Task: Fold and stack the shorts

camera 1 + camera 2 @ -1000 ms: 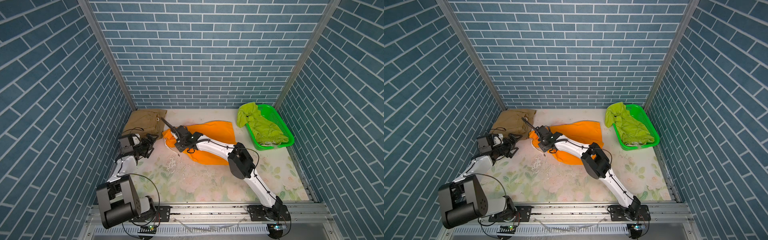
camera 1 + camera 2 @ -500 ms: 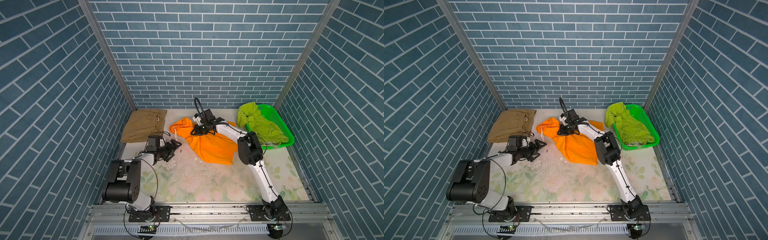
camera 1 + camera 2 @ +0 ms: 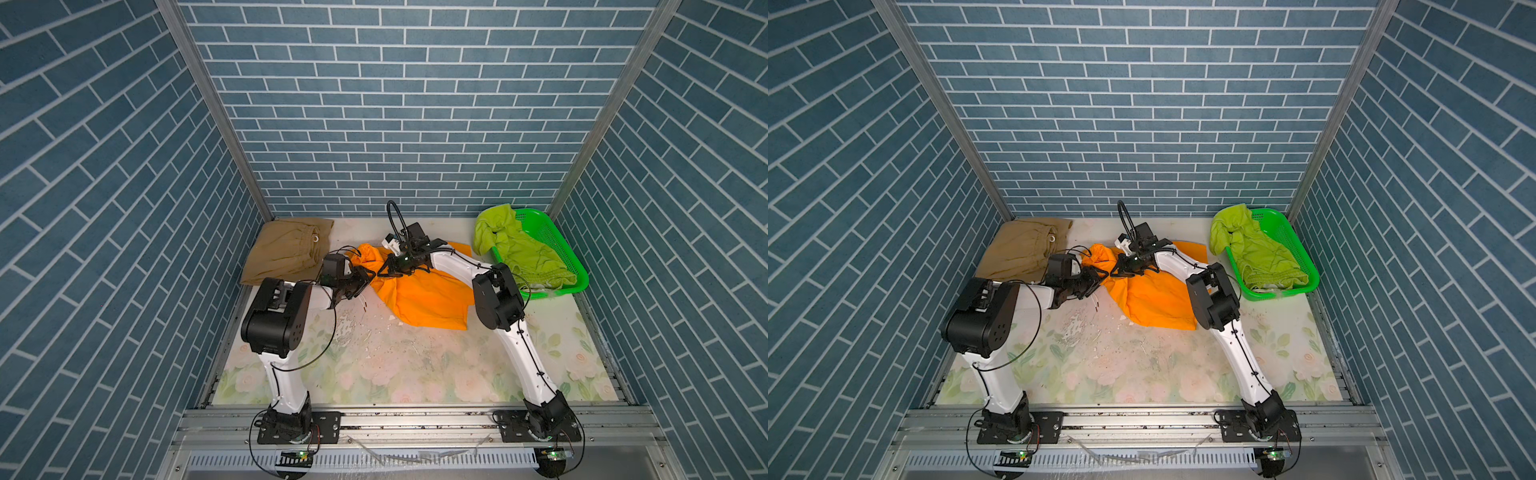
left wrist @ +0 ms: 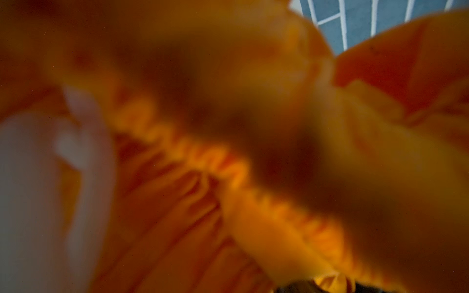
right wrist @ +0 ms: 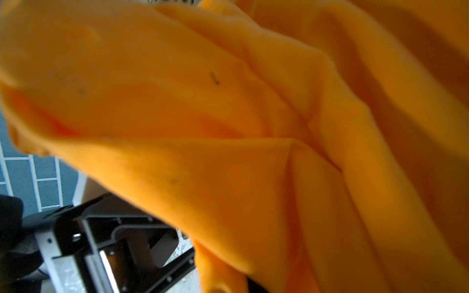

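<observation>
Clamped shut on the orange shorts [image 3: 428,299] with the right gripper [image 3: 384,272]; gathered end hoisted off the floral table [image 3: 395,365], the rest trailing down toward the near side. Nosed right up to that same bunched end with the left gripper [image 3: 365,279], tips nearly meeting the right one's; half open and closing there, but cannot tell whether any cloth is caught. Mostly blurred orange ruffles in the left wrist view; plain orange folds filling the right wrist view. Tan shorts [image 3: 291,249] lying flat in the back left corner; lime green shorts [image 3: 519,249] heaped in the green basket [image 3: 582,276] at back right, spilling over its left rim.
</observation>
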